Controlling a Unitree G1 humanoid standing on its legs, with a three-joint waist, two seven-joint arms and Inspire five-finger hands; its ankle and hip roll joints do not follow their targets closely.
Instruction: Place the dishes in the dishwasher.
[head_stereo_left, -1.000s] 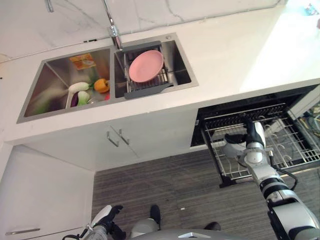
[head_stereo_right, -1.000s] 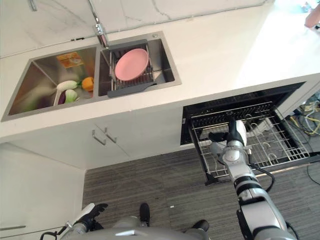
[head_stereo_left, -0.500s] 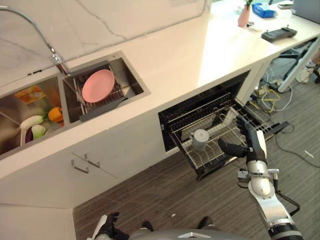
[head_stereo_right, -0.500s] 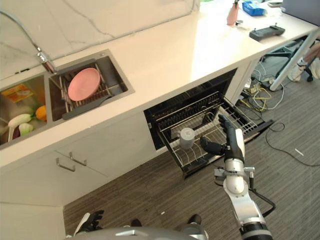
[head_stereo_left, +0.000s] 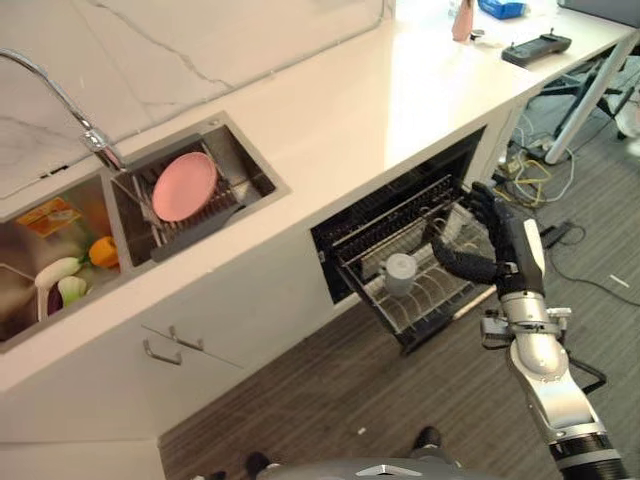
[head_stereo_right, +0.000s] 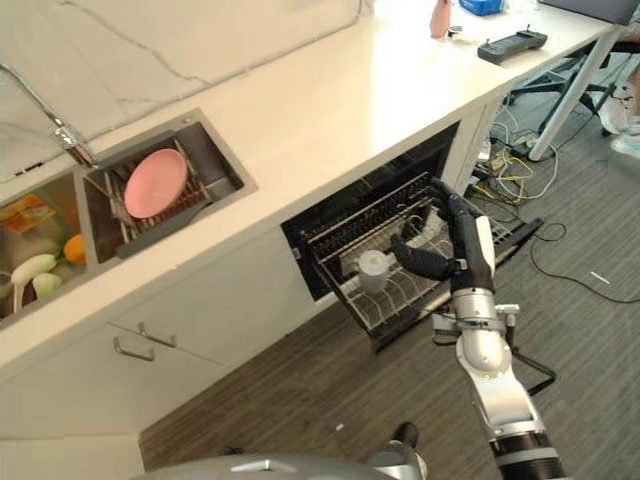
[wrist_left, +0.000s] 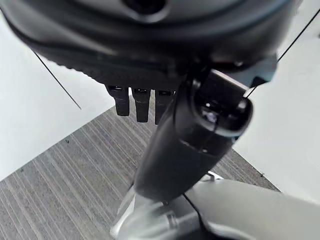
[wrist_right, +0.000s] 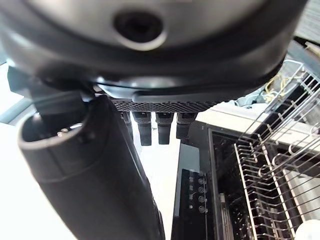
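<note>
A pink plate (head_stereo_left: 185, 187) leans in the drying rack of the sink's right basin (head_stereo_left: 250, 170). The dishwasher (head_stereo_left: 400, 215) under the counter is open, with its wire rack (head_stereo_left: 440, 295) pulled out. A grey cup (head_stereo_left: 400, 272) stands upright in the rack's front left part. My right hand (head_stereo_left: 508, 240) hovers open above the rack's right side, a little to the right of the cup, with nothing in it. In the right wrist view the rack's wires (wrist_right: 270, 175) show past the fingers (wrist_right: 158, 125). My left hand (wrist_left: 190, 145) hangs open over the striped floor, holding nothing.
The left basin holds vegetables (head_stereo_left: 62, 280) and an orange item (head_stereo_left: 103, 250). A faucet (head_stereo_left: 60, 85) arches over the sink. Cabinet handles (head_stereo_left: 175, 345) sit below it. A controller (head_stereo_left: 537, 45) lies on the far counter. Cables (head_stereo_left: 530, 170) and a table leg (head_stereo_left: 590, 95) are beyond the dishwasher.
The camera has swung right. My right hand was at the grey cup a second ago. It has since come off the cup and risen above the rack's right side.
</note>
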